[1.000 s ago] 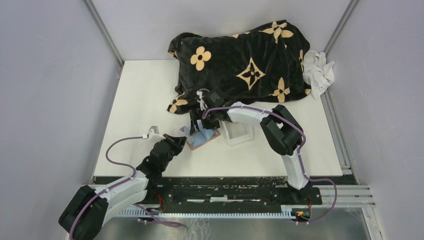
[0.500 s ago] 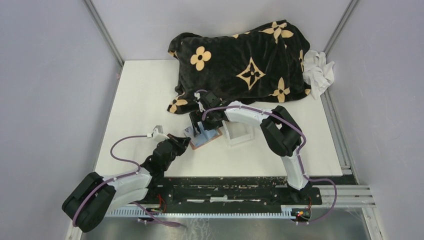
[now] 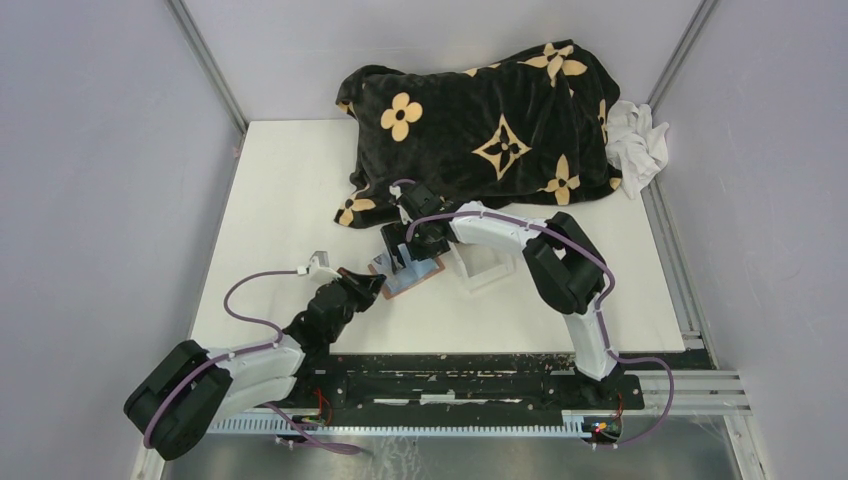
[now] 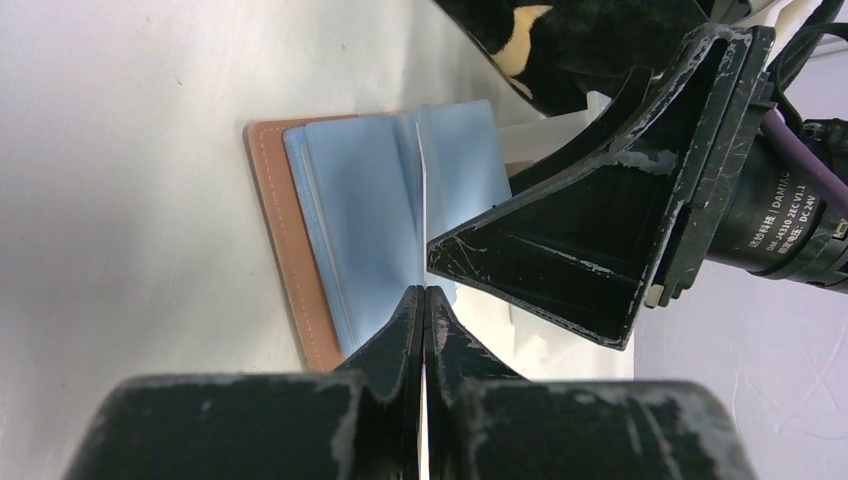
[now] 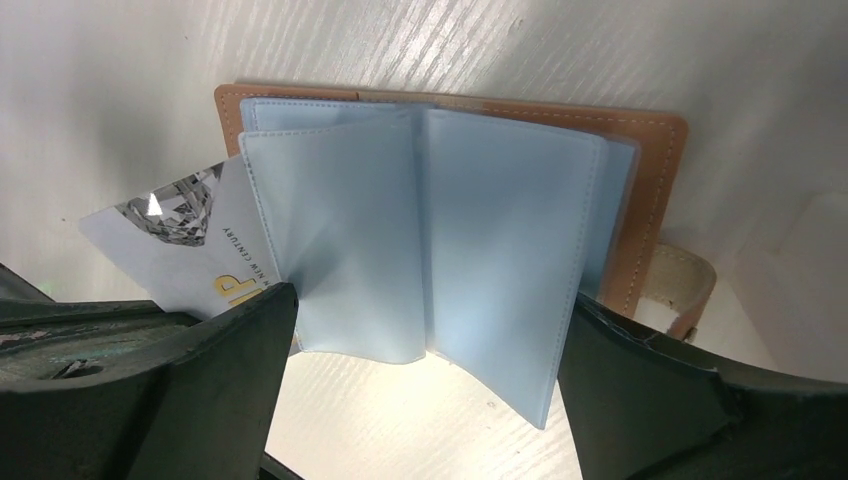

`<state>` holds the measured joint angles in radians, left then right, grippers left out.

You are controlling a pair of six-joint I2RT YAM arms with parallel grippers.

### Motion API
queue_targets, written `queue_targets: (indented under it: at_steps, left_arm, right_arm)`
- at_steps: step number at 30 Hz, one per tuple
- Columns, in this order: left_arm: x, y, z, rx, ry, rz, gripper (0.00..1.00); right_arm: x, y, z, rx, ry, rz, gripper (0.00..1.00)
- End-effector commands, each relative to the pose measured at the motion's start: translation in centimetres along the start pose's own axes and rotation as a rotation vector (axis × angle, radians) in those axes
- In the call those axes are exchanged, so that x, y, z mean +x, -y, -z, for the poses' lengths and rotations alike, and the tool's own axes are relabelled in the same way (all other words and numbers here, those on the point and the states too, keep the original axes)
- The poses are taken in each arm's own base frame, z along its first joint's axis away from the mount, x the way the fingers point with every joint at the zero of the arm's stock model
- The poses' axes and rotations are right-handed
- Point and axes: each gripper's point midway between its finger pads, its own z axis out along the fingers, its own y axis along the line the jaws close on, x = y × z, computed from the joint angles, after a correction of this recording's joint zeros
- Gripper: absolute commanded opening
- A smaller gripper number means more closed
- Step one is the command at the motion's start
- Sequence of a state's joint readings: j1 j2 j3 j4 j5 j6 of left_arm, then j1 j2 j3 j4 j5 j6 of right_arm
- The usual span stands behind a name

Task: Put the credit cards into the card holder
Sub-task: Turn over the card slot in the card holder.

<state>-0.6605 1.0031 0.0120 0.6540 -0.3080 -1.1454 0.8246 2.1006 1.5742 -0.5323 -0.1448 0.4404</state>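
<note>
Left wrist view puts the left gripper (image 4: 424, 292) nearest, its two black fingers pressed together on a thin silver-grey printed plastic credit card (image 5: 170, 245) that shows there only as a pale edge. Over the last second the top view shows the left arm pushing forward. Its elbow moved slightly forward and to the right and its tip closed from just short of the wallet to the wallet's near-left edge.

Just beyond lies the small tan leather card holder (image 5: 650, 190), open flat on the white table (image 3: 280, 200) with its pale blue plastic sleeves fanned. In the right wrist view the card's leading part now disappears behind the left sleeve, while its printed end still sticks out towards the left fingers. I cannot tell whether it has entered a pocket or only slid beneath the leaf.

Over the holder hangs the right gripper (image 3: 408, 250), jaws spread wide and holding nothing, one finger at each side of the open sleeves. It has barely shifted, and seems to be keeping the holder open and in place.

My reading is that insertion has begun but is not finished; more push along the sleeve is needed before release.

Beside the holder on the right sits a clear rectangular plastic tray (image 3: 485, 268). Farther back lie a black plush blanket with tan flowers (image 3: 480, 120) and a crumpled white cloth (image 3: 637, 140).
</note>
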Motion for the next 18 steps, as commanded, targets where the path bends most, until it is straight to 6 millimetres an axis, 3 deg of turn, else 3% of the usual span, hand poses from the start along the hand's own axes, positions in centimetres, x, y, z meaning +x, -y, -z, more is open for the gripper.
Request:
queue_targets:
  at_steps: [1, 18]
  left_arm:
    - [-1.1, 3.2, -0.2, 0.093, 0.041, 0.051, 0.03]
    - [-0.6, 4.6, -1.1, 0.111, 0.028, 0.032, 0.03]
  right_arm:
    - [-2.6, -0.4, 2.9, 0.017, 0.094, 0.037, 0.99]
    - [-3.2, 4.4, 4.8, 0.065, 0.129, -0.027, 0.99]
